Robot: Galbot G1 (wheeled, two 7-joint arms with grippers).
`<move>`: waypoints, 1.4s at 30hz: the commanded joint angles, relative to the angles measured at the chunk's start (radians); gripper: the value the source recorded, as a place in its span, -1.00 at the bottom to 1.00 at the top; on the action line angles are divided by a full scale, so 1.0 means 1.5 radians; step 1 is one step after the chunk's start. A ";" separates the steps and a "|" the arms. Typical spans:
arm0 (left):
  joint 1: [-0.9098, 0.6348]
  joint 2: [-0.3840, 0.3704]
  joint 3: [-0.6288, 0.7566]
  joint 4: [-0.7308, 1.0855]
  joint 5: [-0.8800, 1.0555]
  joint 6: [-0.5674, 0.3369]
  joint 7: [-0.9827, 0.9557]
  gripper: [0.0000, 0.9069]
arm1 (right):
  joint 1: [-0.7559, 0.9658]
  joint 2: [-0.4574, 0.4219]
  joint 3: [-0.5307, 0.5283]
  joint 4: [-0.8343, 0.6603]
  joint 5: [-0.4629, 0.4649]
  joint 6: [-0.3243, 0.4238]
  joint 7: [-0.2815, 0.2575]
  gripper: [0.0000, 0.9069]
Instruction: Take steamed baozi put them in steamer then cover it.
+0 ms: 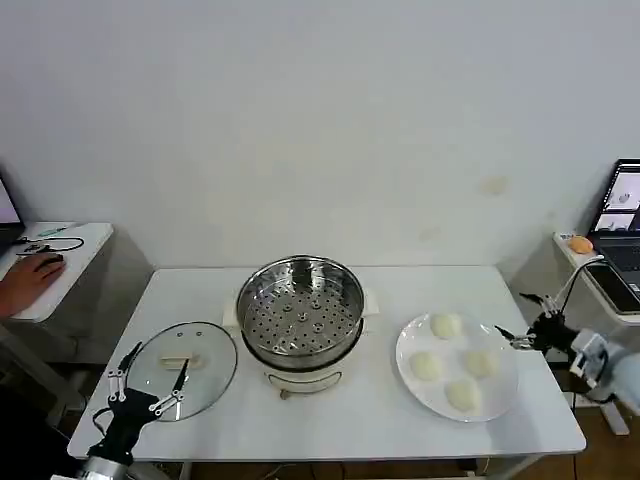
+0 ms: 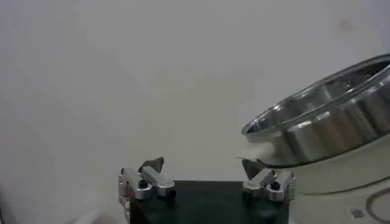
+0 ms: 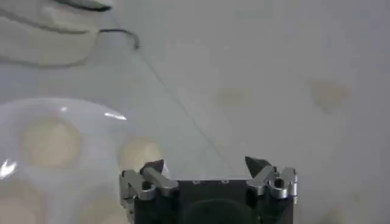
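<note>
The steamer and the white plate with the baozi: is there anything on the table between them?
No. In the head view, the table is bare between the steamer and the plate holding four baozi.

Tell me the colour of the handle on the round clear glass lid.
Pale cream, at the centre of the round clear glass lid; the head view shows it best.

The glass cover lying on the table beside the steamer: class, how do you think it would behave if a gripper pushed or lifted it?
The cover lies flat on the table, so a push would probably slide it, not roll it. Being clear glass with a metal rim, it is likely heavy for its thickness and breakable if dropped. Its small centre handle seems the surest grip; the smooth glass looks slippery.
</note>
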 commanded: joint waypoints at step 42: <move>-0.013 -0.023 0.007 0.006 0.027 0.002 -0.002 1.00 | 0.629 0.283 -0.674 -0.357 -0.142 -0.052 -0.284 1.00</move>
